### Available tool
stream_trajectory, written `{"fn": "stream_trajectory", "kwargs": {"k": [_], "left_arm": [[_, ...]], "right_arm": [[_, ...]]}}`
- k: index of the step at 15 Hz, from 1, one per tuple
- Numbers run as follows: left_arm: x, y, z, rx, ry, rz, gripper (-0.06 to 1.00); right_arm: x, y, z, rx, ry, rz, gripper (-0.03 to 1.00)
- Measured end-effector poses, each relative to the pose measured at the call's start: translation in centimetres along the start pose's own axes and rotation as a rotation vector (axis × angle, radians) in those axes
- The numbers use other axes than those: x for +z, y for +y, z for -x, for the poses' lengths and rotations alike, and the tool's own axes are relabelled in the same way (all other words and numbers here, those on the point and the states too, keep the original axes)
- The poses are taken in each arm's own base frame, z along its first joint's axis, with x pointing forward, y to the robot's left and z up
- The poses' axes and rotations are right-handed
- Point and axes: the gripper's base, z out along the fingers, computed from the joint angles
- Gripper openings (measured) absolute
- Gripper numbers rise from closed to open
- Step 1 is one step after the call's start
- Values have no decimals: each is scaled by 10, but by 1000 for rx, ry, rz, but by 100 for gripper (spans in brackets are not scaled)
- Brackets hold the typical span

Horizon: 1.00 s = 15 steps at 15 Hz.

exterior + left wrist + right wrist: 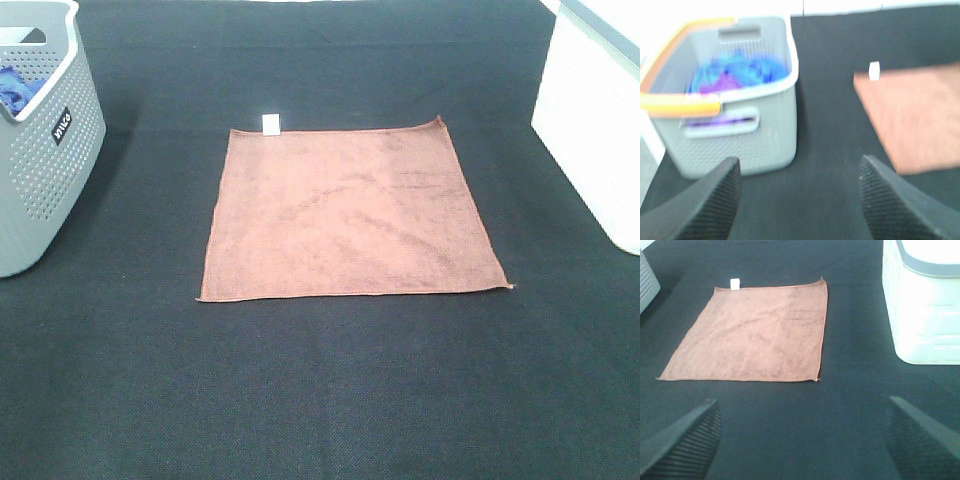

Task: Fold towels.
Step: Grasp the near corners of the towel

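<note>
A brown towel (350, 213) lies spread flat and unfolded on the black table, with a small white tag (271, 123) at its far left corner. It also shows in the left wrist view (917, 117) and in the right wrist view (757, 335). Neither arm shows in the exterior high view. My left gripper (800, 200) is open and empty, above bare table between the basket and the towel. My right gripper (802, 440) is open and empty, above bare table in front of the towel's near edge.
A grey perforated basket (45, 150) stands at the left with blue and purple cloth (735, 75) inside. A white container (595, 120) stands at the right edge; it also shows in the right wrist view (922, 305).
</note>
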Motion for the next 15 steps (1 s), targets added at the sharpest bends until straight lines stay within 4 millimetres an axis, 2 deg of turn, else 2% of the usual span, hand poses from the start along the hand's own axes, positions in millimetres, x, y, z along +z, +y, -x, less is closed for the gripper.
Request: {"fn": "stream_trajectory", "kwargs": {"k": [1, 5, 7, 10, 13, 14, 15], "left_arm": [[0, 0, 0, 0, 0, 0, 64], [43, -9, 16, -190, 14, -113, 64], [73, -14, 17, -285, 128, -153, 64], [133, -23, -4, -314, 429, -189, 64], [179, -32, -31, -352, 642, -248, 64], [204, -37, -41, -390, 720, -276, 64], [218, -39, -45, -415, 741, -294, 64]], "right_arm": [[0, 0, 0, 0, 0, 0, 83], [56, -6, 21, 94, 151, 14, 83], [83, -9, 28, 124, 252, 11, 83], [127, -15, 49, 112, 388, 14, 83], [171, -20, 50, 147, 516, 26, 83], [195, -22, 50, 184, 575, 35, 83], [210, -24, 49, 198, 609, 38, 83]]}}
